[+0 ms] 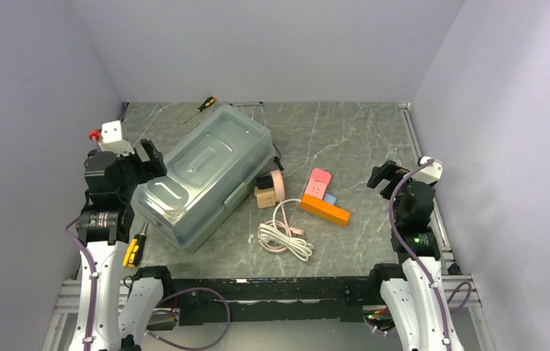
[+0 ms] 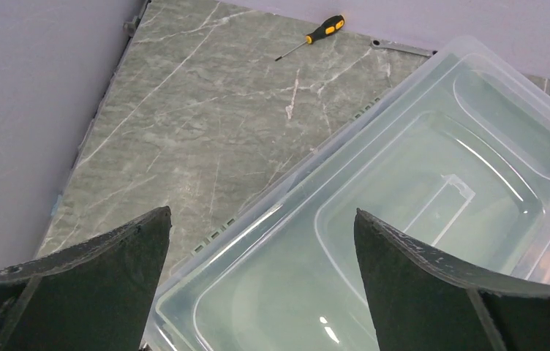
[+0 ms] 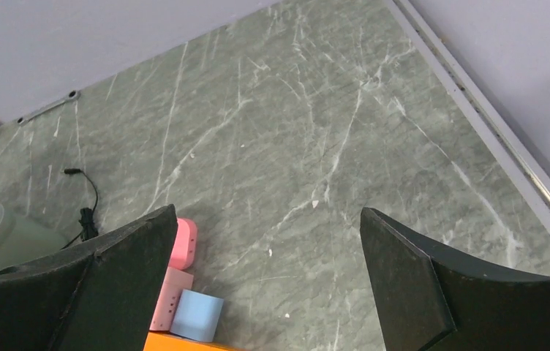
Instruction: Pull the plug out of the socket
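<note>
An orange socket strip (image 1: 325, 210) lies at mid-table with a pink plug (image 1: 319, 183) and a small blue plug (image 1: 329, 199) against its far side. A white cable (image 1: 284, 235) coils to its left. In the right wrist view the pink plug (image 3: 183, 243), the blue plug (image 3: 197, 316) and the strip's orange edge (image 3: 184, 344) show at the lower left. My right gripper (image 1: 383, 175) (image 3: 266, 212) is open and empty, right of the strip. My left gripper (image 1: 148, 157) (image 2: 262, 212) is open and empty, over the corner of a plastic box.
A large clear plastic box (image 1: 206, 172) (image 2: 418, 183) lies left of centre. A pink tape roll (image 1: 278, 186) and a tan cube (image 1: 264, 196) sit beside it. One screwdriver (image 1: 204, 104) (image 2: 316, 35) lies at the back, another (image 1: 134, 248) by the left arm. A black cable (image 3: 89, 212) lies near the box.
</note>
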Controlling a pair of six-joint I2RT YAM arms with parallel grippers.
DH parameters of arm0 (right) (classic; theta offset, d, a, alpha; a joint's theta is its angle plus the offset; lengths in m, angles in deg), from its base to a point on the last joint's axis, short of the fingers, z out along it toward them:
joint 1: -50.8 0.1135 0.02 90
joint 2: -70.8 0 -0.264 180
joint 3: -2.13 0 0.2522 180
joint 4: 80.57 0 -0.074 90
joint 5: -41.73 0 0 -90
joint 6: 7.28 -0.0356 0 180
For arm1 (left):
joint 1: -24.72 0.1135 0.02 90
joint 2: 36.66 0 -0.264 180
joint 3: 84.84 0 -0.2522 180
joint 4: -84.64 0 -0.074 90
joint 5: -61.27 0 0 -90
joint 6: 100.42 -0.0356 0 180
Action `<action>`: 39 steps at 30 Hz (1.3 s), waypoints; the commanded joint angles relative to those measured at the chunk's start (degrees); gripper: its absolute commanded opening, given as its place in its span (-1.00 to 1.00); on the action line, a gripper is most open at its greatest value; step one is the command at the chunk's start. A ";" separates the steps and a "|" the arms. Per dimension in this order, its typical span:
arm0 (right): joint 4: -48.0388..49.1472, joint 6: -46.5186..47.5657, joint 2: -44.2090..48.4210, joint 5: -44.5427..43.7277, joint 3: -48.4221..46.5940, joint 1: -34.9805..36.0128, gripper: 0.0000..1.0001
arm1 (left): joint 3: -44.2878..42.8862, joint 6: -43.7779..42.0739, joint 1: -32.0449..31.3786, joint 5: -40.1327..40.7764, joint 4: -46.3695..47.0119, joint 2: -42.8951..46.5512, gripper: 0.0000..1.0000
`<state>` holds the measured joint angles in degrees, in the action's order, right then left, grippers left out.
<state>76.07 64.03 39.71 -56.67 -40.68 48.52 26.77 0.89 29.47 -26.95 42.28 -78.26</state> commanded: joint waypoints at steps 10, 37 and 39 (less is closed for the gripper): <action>3.48 2.67 -3.12 14.40 -3.03 -0.18 0.95 | 0.34 -0.05 0.00 1.91 0.44 0.09 0.98; 9.34 -7.31 -45.45 3.40 -21.17 44.58 0.65 | -2.52 -1.91 -9.67 -6.95 5.20 -7.97 0.92; 10.69 -7.02 -47.52 3.15 -21.95 44.95 0.59 | -2.49 -1.92 -9.76 -7.55 5.12 -7.92 0.92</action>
<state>81.60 57.67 -5.51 -51.10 -58.89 92.82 24.08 -0.23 20.12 -34.47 46.06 -87.69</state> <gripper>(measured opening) 0.823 0.960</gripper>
